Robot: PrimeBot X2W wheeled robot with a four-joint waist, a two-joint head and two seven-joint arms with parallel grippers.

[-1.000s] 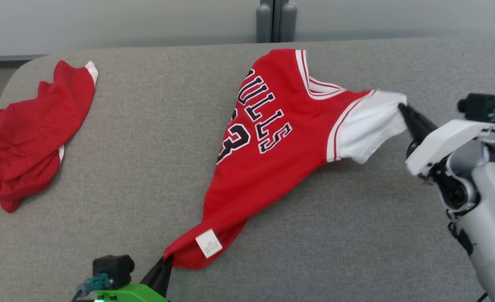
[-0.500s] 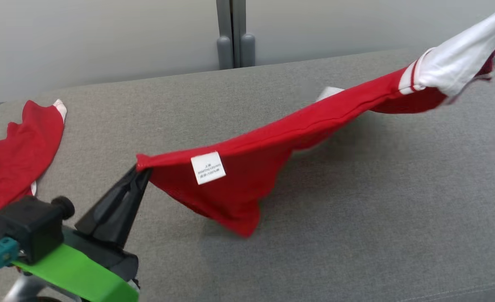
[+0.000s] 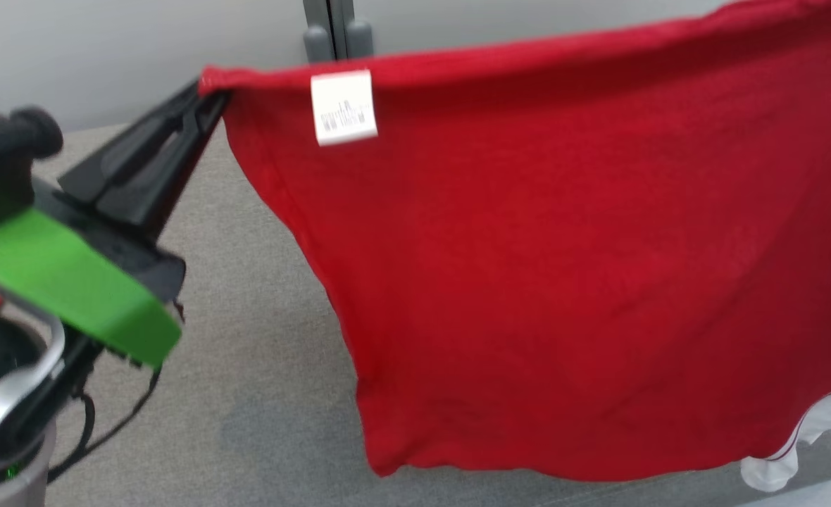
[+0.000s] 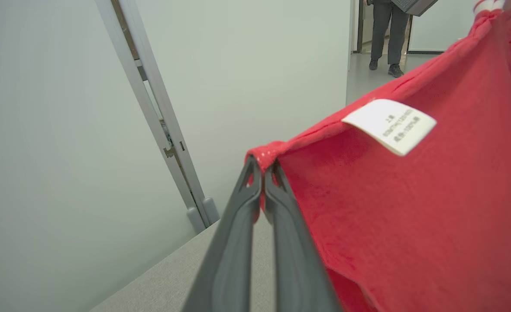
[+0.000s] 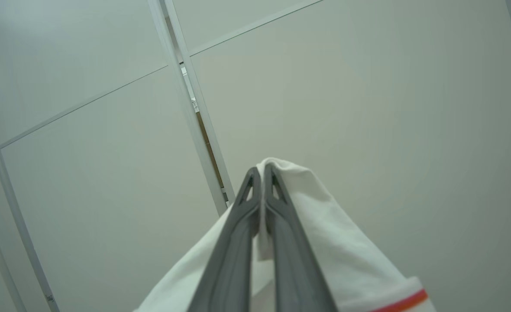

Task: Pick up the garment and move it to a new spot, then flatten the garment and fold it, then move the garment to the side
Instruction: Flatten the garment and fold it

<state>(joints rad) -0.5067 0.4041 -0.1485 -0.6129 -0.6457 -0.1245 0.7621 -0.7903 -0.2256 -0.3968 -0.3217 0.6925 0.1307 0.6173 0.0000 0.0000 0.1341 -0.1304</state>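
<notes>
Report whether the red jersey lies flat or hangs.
Hanging, spread out. The jersey drapes over the grey table, its red corner pinched by the left gripper, its white sleeve by the right gripper.

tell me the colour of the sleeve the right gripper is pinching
The sleeve is white with a red stripe; right wrist view shows it best.

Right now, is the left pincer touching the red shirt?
Touching. The left wrist view shows the left pincer shut on a corner of the red shirt, with the cloth pinched between its two fingertips.
</notes>
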